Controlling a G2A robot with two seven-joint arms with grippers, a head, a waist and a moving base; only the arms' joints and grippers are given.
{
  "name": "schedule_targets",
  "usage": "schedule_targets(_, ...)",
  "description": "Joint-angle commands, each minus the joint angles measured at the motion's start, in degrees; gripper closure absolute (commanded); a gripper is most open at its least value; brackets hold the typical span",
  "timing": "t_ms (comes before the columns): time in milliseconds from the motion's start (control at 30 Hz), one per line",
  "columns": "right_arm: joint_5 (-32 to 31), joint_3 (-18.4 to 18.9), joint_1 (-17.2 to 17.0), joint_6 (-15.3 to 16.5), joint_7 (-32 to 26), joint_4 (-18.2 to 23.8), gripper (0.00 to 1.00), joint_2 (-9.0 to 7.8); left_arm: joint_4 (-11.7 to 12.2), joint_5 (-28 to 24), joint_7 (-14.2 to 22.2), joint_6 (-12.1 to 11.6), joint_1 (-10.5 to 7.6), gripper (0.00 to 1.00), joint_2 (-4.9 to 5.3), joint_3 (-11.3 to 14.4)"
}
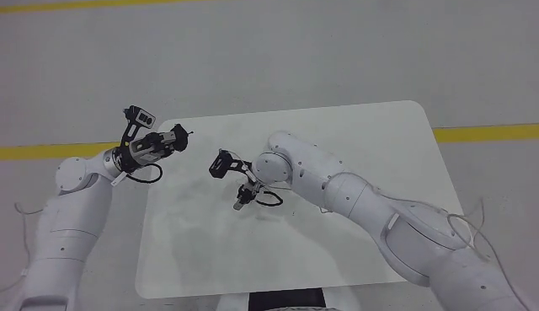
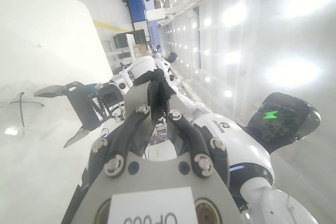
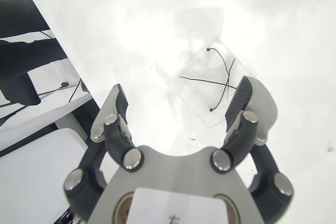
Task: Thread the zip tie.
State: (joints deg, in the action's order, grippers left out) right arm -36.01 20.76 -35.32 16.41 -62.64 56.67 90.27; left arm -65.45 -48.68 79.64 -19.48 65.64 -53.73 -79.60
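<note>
The left hand (image 1: 179, 136) stood at the desk's (image 1: 210, 252) 10 o'clock corner, fingers closed flat together. Whether they pinched anything could not be told. The right hand (image 1: 242, 201) stood between 4 and 5 o'clock from it, left of desk centre, fingers spread wide and empty.

The zip ties (image 3: 223, 78) lay crossed on a clear sheet (image 3: 194, 70) on the desk, just beyond the right hand's fingertips and close to one finger. The right hand was plainly the nearer; the left was well apart. One tie ran roughly along the line between the fingers and another across it, and the latter was judged the easier pinch.

The right wrist view gave the crossing and the tie heads. The left wrist view gave the right hand side-on, with the ties beyond it.
</note>
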Motion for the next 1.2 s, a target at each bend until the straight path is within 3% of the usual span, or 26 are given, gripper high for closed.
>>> schedule_targets(0,-1.3,0.0,0.1,-0.3,-0.6,0.8,0.00,-0.12,0.0,0.0,0.0,0.0,0.00,1.00,0.00,0.0)
schedule_targets(67,-2.5,0.2,0.3,-0.2,-1.4,1.4,0.04,-0.25,0.0,0.0,0.0,0.0,0.00,1.00,0.00,0.0)
schedule_targets(100,-2.9,0.2,0.3,-0.3,-1.7,1.6,0.32,-0.28,0.0,0.0,0.0,0.0,0.00,1.00,0.00,0.0)
schedule_targets(133,-3.4,0.3,0.4,-0.5,-2.0,1.8,0.51,-0.29,0.0,0.0,0.0,0.0,0.00,1.00,0.00,0.0)
schedule_targets(300,-4.5,0.5,0.1,-0.4,-2.9,2.0,0.77,-0.26,0.0,0.0,0.0,0.0,0.00,1.00,0.00,0.0)
schedule_targets(800,-12.0,-0.6,-1.8,-1.4,0.1,0.2,0.80,0.43,0.0,0.0,0.0,0.0,0.00,1.00,0.00,0.0)
schedule_targets(1167,-16.2,-1.9,-2.7,-1.4,0.7,-1.3,0.84,1.92,0.0,0.0,0.0,0.0,0.00,1.00,0.00,0.0)
